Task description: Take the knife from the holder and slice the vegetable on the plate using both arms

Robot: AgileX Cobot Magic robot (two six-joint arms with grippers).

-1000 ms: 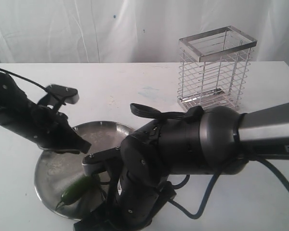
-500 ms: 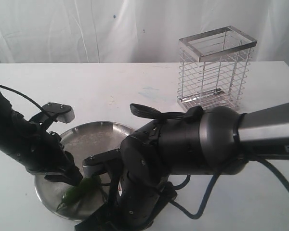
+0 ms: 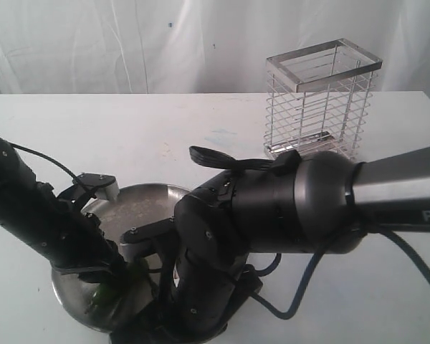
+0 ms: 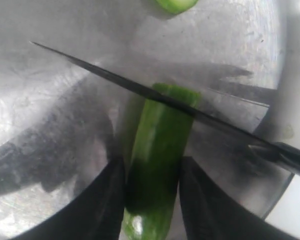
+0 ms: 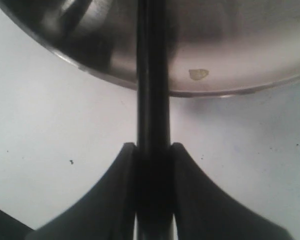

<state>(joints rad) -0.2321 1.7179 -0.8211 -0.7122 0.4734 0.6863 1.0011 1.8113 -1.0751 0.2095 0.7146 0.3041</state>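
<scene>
The green vegetable (image 4: pixel 157 150) lies on the steel plate (image 4: pixel 50 130), and the fingers (image 4: pixel 107 200) of my left gripper (image 4: pixel 152 162) stand part open on both sides of it. The black knife (image 4: pixel 115 80) crosses its far end, edge down on the skin. A cut green piece (image 4: pixel 176 4) lies further off. My right gripper (image 5: pixel 152 150) is shut on the knife (image 5: pixel 152 75) handle just outside the plate rim (image 5: pixel 90 70). In the exterior view the left gripper (image 3: pixel 111 276) is down in the plate (image 3: pixel 140 195). The bulky right arm (image 3: pixel 272 208) hides the knife.
The wire holder (image 3: pixel 321 100) stands at the back right of the white table (image 3: pixel 93 136), with nothing in it. A cable (image 3: pixel 301 294) loops from the right arm over the table near the front.
The left arm dropped from above the plate's left rim down into it and reached around the vegetable. The right arm shifted slightly left.
</scene>
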